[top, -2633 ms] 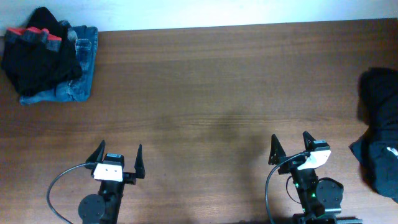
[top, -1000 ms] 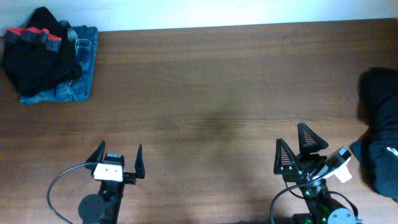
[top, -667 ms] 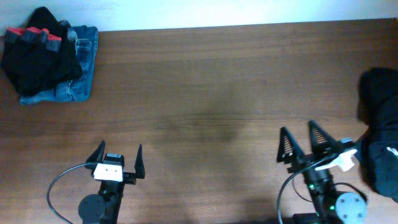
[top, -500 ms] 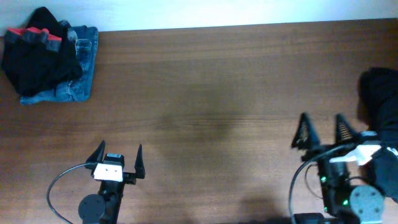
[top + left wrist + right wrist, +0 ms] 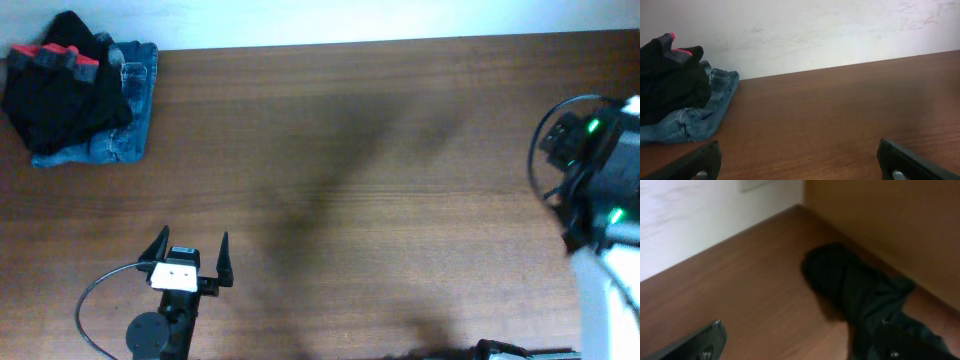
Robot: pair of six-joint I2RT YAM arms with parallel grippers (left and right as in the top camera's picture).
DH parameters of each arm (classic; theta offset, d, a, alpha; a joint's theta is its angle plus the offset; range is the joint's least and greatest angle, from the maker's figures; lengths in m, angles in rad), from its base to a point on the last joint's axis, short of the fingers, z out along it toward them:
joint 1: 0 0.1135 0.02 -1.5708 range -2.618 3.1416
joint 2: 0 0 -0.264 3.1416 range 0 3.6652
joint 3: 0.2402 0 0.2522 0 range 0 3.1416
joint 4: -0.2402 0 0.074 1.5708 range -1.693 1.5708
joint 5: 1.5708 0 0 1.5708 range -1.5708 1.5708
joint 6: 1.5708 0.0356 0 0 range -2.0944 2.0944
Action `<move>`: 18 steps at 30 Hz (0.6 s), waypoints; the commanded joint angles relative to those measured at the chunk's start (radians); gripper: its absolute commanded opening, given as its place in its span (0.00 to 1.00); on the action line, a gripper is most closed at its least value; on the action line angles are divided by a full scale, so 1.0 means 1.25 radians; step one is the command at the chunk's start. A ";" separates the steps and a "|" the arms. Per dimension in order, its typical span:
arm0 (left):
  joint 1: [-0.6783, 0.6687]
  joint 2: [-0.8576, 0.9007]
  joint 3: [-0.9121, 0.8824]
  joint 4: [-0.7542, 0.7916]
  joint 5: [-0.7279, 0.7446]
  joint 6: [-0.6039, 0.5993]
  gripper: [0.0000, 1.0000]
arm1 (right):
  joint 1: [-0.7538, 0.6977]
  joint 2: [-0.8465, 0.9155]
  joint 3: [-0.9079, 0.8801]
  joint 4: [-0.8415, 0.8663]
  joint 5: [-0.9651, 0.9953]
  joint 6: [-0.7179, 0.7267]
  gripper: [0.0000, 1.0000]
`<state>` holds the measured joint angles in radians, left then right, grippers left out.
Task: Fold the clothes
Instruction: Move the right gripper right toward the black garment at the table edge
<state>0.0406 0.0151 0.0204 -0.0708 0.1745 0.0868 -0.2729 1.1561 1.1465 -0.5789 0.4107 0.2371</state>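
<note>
now r hand (image 5: 798,347) wide open, empty, by black clothes (image 5: 855,285); l hand (image 5: 192,247) wide too

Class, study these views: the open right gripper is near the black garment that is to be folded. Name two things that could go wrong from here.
1. The black garment lies bunched in a heap, so the open right gripper may well pinch several layers and lift a tangle.
2. The garment sits close against the side panel; a finger could strike that panel on the way down.
</note>
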 commanded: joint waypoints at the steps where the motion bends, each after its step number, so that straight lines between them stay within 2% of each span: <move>1: 0.003 -0.007 -0.006 0.001 -0.005 0.010 0.99 | -0.117 0.123 0.141 -0.068 -0.191 0.011 0.99; 3: 0.003 -0.007 -0.006 0.001 -0.005 0.010 0.99 | -0.158 0.168 0.175 -0.104 -0.268 0.011 0.99; 7: 0.003 -0.007 -0.006 0.001 -0.005 0.010 0.99 | -0.225 0.229 0.179 -0.093 -0.274 0.024 0.99; 12: 0.003 -0.007 -0.006 0.001 -0.005 0.010 0.99 | -0.340 0.314 0.179 -0.091 -0.299 0.135 0.99; 18: 0.003 -0.007 -0.006 0.001 -0.005 0.010 0.99 | -0.437 0.410 0.179 -0.091 -0.359 0.138 0.99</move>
<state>0.0406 0.0135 0.0196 -0.0711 0.1745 0.0868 -0.7834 1.6325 1.3529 -0.6952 0.0154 0.3759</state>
